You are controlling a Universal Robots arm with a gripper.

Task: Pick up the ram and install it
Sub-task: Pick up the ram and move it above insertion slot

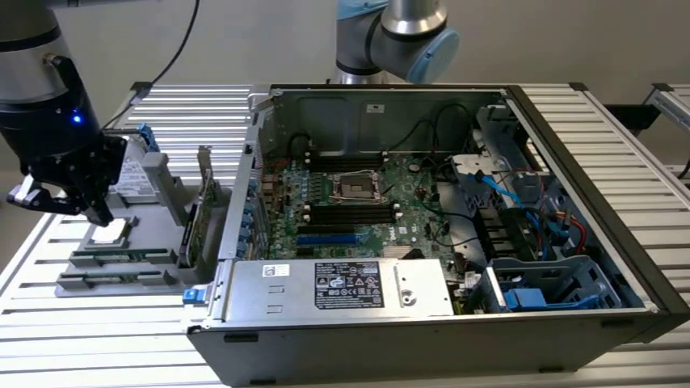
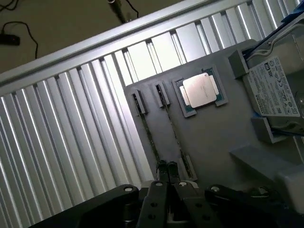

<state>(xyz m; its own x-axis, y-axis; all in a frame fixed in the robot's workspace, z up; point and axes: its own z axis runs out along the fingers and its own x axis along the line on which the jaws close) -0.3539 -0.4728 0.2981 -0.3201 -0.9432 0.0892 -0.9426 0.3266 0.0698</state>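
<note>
Pincer (image 1: 97, 212) hangs over the grey tray (image 1: 151, 242) at the exterior view's left, its fingers pressed together with nothing between them. The ram (image 1: 121, 256) stands on edge in the tray's far slot, just beside the processor chip (image 1: 108, 234). Its long axis runs left to right across the exterior view. A second stick (image 1: 113, 279) sits in the near slot, parallel to it. In the wrist view, the closed fingertips hover over one end of the two sticks. The open computer case (image 1: 431, 339) rests on the slatted surface (image 1: 65, 323) to the right, well apart from the pincer.
</note>
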